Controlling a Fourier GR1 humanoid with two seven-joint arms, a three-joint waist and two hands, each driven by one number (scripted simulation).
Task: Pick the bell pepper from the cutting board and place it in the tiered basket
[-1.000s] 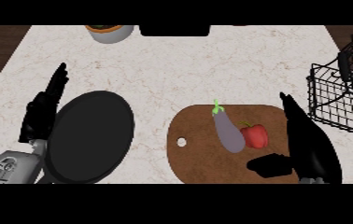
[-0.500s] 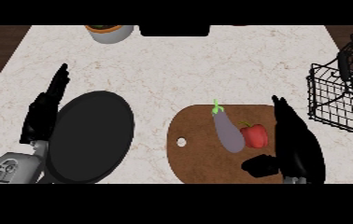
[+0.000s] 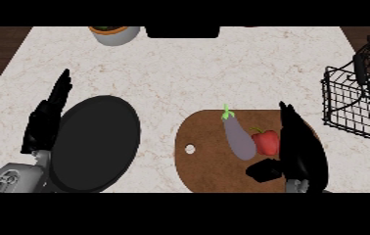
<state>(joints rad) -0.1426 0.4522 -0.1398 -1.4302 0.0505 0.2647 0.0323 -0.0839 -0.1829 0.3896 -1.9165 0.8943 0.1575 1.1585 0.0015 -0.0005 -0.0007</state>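
Right hand beside pepper, nothing held

You see the right hand [image 3: 300, 148] with straight fingers just right of the bell pepper [image 3: 266, 142], which lies on the cutting board [image 3: 206, 153] beside an eggplant [image 3: 239, 137]. The left hand [image 3: 47, 119] rests open at the counter's [image 3: 202, 72] left.

We're in a kitchen: marble-look counter [image 3: 195, 67], wooden cutting board [image 3: 209, 155] with eggplant [image 3: 239, 138] and bell pepper [image 3: 266, 142], black pan [image 3: 98, 143] at left, wire tiered basket [image 3: 347, 102] at right.
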